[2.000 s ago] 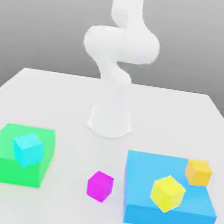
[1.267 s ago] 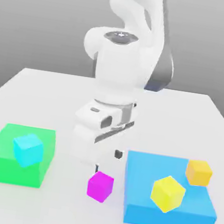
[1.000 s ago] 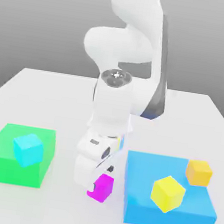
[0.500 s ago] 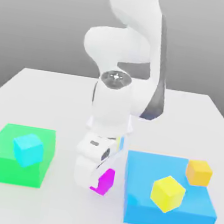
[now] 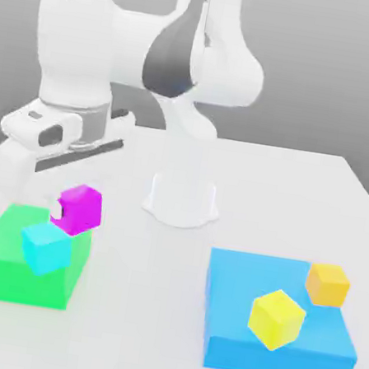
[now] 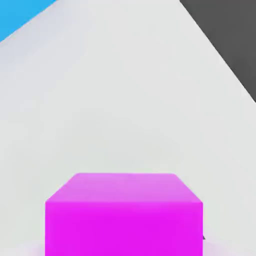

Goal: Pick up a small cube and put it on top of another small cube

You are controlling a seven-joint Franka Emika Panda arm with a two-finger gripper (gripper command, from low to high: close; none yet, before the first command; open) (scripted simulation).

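Between the closed jaws of the gripper (image 5: 65,212) rides the magenta cube (image 5: 79,209), now lifted off the table and carried near the cyan cube (image 5: 45,248); only moving over it, lowering and release remain.

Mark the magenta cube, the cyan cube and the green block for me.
magenta cube (image 5: 80,209): exterior view, on its front face.
cyan cube (image 5: 45,248): exterior view, on its front face.
green block (image 5: 7,278): exterior view, on its bare front wall.

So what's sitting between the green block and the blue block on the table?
Nothing: in the exterior view, bare white table separates the green block from the blue block.
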